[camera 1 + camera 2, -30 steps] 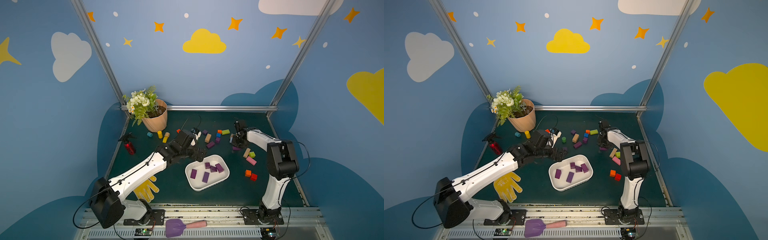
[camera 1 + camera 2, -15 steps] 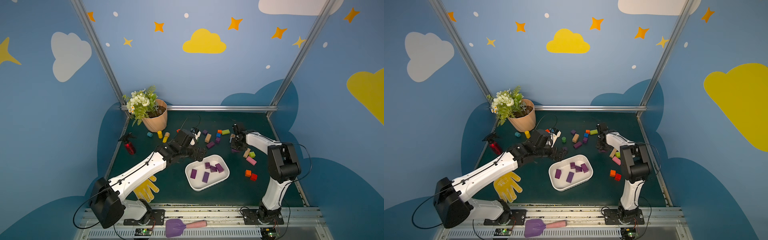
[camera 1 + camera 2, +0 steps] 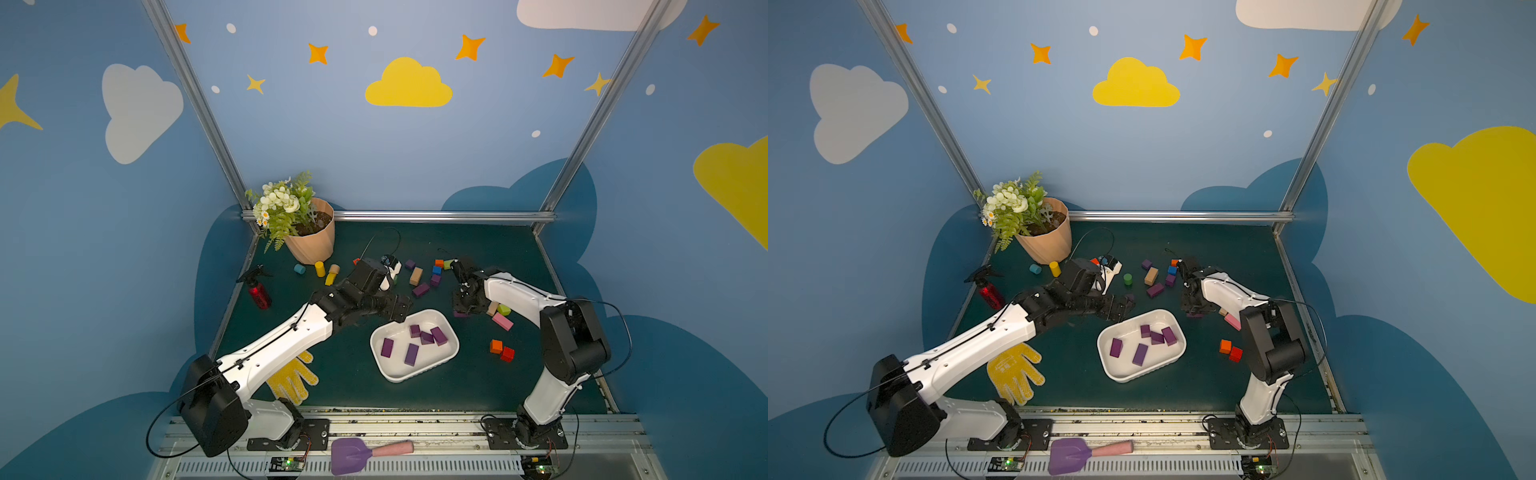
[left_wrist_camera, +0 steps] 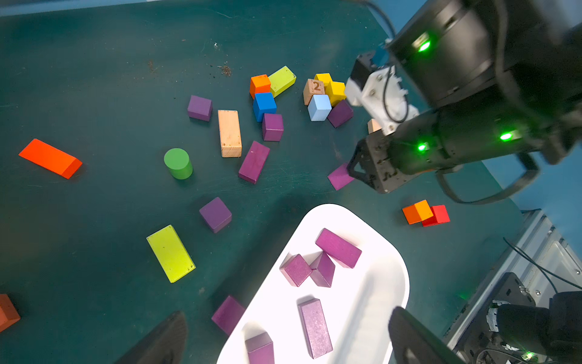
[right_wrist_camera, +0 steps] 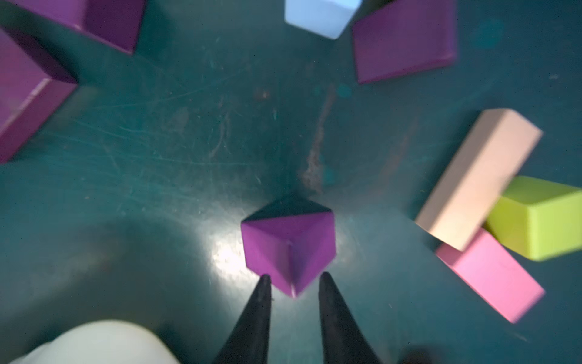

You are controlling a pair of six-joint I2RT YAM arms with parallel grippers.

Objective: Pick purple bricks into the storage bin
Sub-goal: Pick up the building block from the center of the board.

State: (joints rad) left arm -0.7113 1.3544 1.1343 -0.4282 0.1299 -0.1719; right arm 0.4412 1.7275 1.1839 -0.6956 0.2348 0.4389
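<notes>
On the dark green table [image 3: 478,257], your right gripper [image 5: 294,277] points down with its jaws only a sliver apart, the tips either side of one corner of a purple cube [image 5: 289,245]; you cannot tell whether they pinch it. Just beside that cube lie a tan block [image 5: 478,176], a pink block [image 5: 491,277] and a lime block [image 5: 541,220], touching one another. The white tray [image 3: 399,376] sits near, between your two arms, with five purple bricks [image 3: 428,337] lying inside. Your left gripper [image 4: 286,315] hangs over one end of the tray, jaws spread wide and holding nothing. More purple bricks lie loose on the table beyond the tray, one of them right against its outer wall, among a green cylinder [image 4: 178,164] and blocks of other colours
</notes>
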